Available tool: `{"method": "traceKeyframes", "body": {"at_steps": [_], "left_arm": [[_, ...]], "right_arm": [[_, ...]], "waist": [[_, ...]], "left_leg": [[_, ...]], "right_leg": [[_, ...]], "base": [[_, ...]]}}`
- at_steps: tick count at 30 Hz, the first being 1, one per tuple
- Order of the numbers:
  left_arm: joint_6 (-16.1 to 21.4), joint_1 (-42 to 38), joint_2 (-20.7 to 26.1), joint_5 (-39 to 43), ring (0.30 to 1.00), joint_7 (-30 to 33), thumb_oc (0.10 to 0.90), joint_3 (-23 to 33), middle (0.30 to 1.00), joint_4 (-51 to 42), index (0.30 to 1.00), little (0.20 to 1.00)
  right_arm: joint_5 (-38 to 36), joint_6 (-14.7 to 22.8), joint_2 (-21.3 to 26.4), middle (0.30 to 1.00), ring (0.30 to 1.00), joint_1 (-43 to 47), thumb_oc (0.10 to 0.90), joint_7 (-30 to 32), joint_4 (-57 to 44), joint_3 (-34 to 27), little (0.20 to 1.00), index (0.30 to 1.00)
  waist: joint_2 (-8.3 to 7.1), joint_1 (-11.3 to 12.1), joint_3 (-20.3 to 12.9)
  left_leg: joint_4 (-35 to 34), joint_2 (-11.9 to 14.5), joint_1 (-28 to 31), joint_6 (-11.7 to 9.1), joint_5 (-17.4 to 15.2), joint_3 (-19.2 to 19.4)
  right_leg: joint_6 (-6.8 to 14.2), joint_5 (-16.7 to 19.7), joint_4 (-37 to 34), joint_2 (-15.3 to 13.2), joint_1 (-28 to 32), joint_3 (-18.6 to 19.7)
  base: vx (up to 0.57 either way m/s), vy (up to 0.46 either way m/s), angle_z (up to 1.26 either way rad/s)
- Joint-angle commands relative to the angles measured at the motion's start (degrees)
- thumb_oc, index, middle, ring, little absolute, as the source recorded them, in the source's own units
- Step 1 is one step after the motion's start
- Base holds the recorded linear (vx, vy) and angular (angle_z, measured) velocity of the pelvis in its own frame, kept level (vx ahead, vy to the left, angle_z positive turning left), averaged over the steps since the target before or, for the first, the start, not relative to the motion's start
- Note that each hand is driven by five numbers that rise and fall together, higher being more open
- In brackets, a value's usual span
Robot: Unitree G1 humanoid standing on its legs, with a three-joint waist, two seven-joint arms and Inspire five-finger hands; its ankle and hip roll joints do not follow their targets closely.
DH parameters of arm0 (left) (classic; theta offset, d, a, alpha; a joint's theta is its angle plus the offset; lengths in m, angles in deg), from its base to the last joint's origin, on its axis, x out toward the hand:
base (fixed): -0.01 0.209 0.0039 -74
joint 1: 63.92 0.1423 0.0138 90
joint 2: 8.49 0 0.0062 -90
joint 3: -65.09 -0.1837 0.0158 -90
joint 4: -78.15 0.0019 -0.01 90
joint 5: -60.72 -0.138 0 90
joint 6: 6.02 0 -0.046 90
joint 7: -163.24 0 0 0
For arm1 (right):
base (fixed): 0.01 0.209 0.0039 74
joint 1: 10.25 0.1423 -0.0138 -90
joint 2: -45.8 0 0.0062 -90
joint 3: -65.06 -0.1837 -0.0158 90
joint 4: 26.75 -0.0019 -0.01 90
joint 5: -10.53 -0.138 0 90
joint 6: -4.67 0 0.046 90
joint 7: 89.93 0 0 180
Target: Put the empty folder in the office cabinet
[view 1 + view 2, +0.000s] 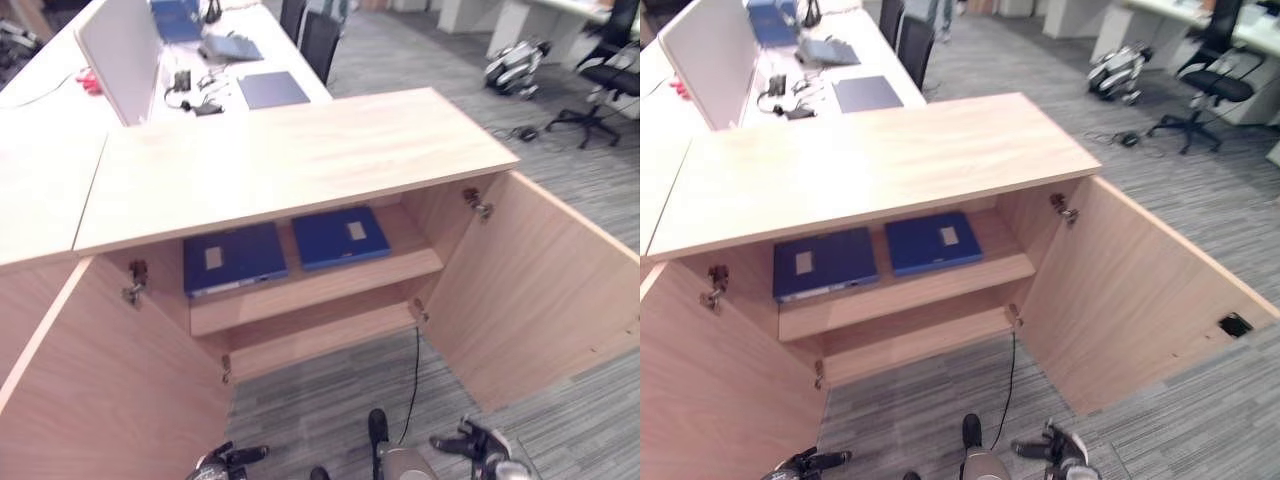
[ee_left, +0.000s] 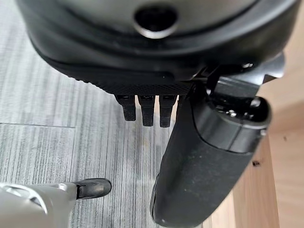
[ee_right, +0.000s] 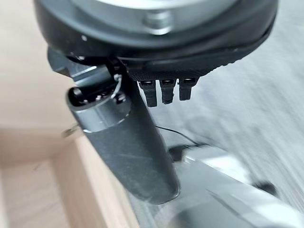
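Observation:
The wooden office cabinet [image 1: 300,160] stands with both doors swung wide. On its upper shelf [image 1: 320,290] two blue folders lie flat side by side: one on the left [image 1: 233,258], one on the right [image 1: 340,237], each with a pale label. Well above the carpet, my left hand [image 1: 225,460] and my right hand [image 1: 475,442] hang in front of the cabinet. Both hold nothing. In the left wrist view the thumb [image 2: 204,161] is straight and the fingers are relaxed; the right wrist view shows its thumb [image 3: 128,147] the same way.
The left door [image 1: 100,400] and right door [image 1: 530,290] jut out on either side of me. A lower shelf [image 1: 320,335] is bare. On the desk behind lie a third blue folder [image 1: 272,89], a white divider [image 1: 120,50] and headphones. Office chairs [image 1: 600,80] stand at the back right.

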Motion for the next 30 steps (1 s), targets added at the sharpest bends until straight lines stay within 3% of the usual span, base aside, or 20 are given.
{"method": "traceKeyframes", "body": {"at_steps": [1, 3, 5, 8, 13, 15, 23, 28, 29, 30], "left_arm": [[-0.45, -1.35, 2.06, -3.73, 0.9, 2.5, 0.8, 1.78, 0.9, 4.03, 0.9, 0.9], [-0.54, -1.03, 2.27, -3.48, 0.9, 3.67, 0.8, 2.77, 0.9, 5.61, 0.9, 0.9], [-0.59, -0.22, 2.08, -2.86, 0.9, 4.78, 0.8, 4.23, 0.9, 6.73, 0.9, 0.9], [-0.84, 0.59, 2.47, -3.56, 0.9, 4.96, 0.8, 4.89, 0.9, 7.66, 0.9, 0.9], [-1.09, 2.12, 3.96, -5.65, 0.9, 5.15, 0.8, 6.14, 0.9, 9.18, 0.9, 0.9], [-0.98, 2.29, 4.96, -6.72, 0.9, 5.33, 0.8, 6.7, 0.9, 9.61, 0.9, 0.9], [-0.45, 1.43, 5.86, -8.53, 0.9, 5.27, 0.8, 6.12, 0.9, 9.16, 0.9, 0.9], [0.23, 1.93, 7.93, -8.33, 0.9, 4.9, 0.8, 7.57, 0.9, 9.08, 0.9, 0.9], [0.24, 4.35, 13.48, -9.36, 0.9, 1.61, 0.8, 10.0, 0.9, 9.75, 0.9, 0.9], [0.5, 4.23, 14.53, -9.8, 0.9, 1.89, 0.8, 9.96, 0.9, 9.77, 0.9, 0.9]], "right_arm": [[-8.27, 4.81, -0.43, 0.9, 0.9, 5.58, 0.8, 1.18, -1.38, -0.54, 0.9, 0.9], [-12.94, 6.55, -1.88, 0.9, 0.9, 4.16, 0.8, 2.33, -2.07, -2.0, 0.9, 0.9], [-17.17, 9.56, -2.97, 0.9, 0.9, 2.55, 0.8, 3.88, -4.43, -3.54, 0.9, 0.9], [-17.37, 10.49, -3.13, 0.9, 0.9, 1.26, 0.8, 4.71, -5.84, -3.67, 0.9, 0.9], [-14.91, 11.22, -1.54, 0.9, 0.9, -1.22, 0.8, 6.06, -8.54, -5.35, 0.9, 0.9], [-12.58, 11.89, 0.56, 0.9, 0.9, -0.68, 0.8, 7.9, -11.47, -7.02, 0.9, 0.9], [-5.41, 13.24, 6.67, 0.9, 0.9, 3.82, 0.8, 12.2, -19.91, -9.12, 0.9, 0.9], [-0.7, 13.24, 11.87, 0.9, 0.9, 7.72, 0.8, 13.82, -25.17, -9.65, 0.9, 0.9], [2.25, 12.93, 17.02, 0.9, 0.9, 9.79, 0.8, 13.33, -27.01, -10.61, 0.9, 0.9], [4.13, 12.8, 18.51, 0.9, 0.9, 10.73, 0.8, 13.09, -27.94, -10.41, 0.9, 0.9]], "waist": [[-0.06, -0.51, 0.38], [-0.1, -1.16, 0.17], [0.64, -1.61, 0.35], [0.83, -1.79, 0.2], [0.26, -1.47, -2.05], [-0.74, -1.07, -3.62], [-1.55, -0.31, -3.46], [-2.11, 0.53, -4.13], [-1.89, 1.98, -4.77], [-1.75, 2.23, -5.09]], "left_leg": [[0.92, -1.22, 0.59, -2.39, -6.87, -7.21], [-0.05, -0.88, 1.43, -2.4, -6.57, -6.0], [-0.43, 0.54, 1.7, -2.79, -6.39, -3.26], [-0.52, 1.55, 1.55, -2.92, -6.27, -1.65], [-0.59, 2.42, 0.44, -3.26, -6.57, 1.03], [-0.59, 2.26, -0.04, -3.48, -6.66, 2.06], [-0.59, 3.43, 0.09, -4.1, -6.58, 4.44], [-0.59, 6.0, 1.14, -5.74, -6.4, 6.29], [-0.4, 8.68, 1.74, -7.37, -5.65, 6.82], [-0.33, 9.62, 1.97, -7.82, -5.45, 6.73]], "right_leg": [[1.53, 6.07, 1.63, 0.33, -3.35, 1.84], [1.54, 5.77, 2.62, 0.26, -3.65, 0.37], [0.74, 3.18, 5.63, -1.75, -3.67, -5.89], [0.2, 1.32, 8.49, -2.98, -3.57, -7.34], [0.22, 0.31, 8.31, -5.0, 0.51, -5.41], [1.13, 1.07, 5.37, -5.29, 2.07, -3.57], [2.02, 2.36, 4.82, -5.25, 0.58, -3.09], [0.69, -0.48, 1.53, -2.45, 2.27, -4.07], [0.01, -1.61, -0.48, -0.02, 4.15, -4.53], [-0.3, -2.02, -1.16, 0.9, 4.85, -4.72]], "base": [[-0.01, 0.013, -0.1], [-0.04, 0.021, -0.15], [-0.07, 0.003, -0.36], [-0.04, -0.037, -0.5], [0.02, -0.088, -0.3], [0.07, -0.113, -0.51], [0.06, -0.175, -0.55], [0.13, -0.286, -0.28], [0.2, -0.36, -0.3], [0.2, -0.362, -0.32]]}}
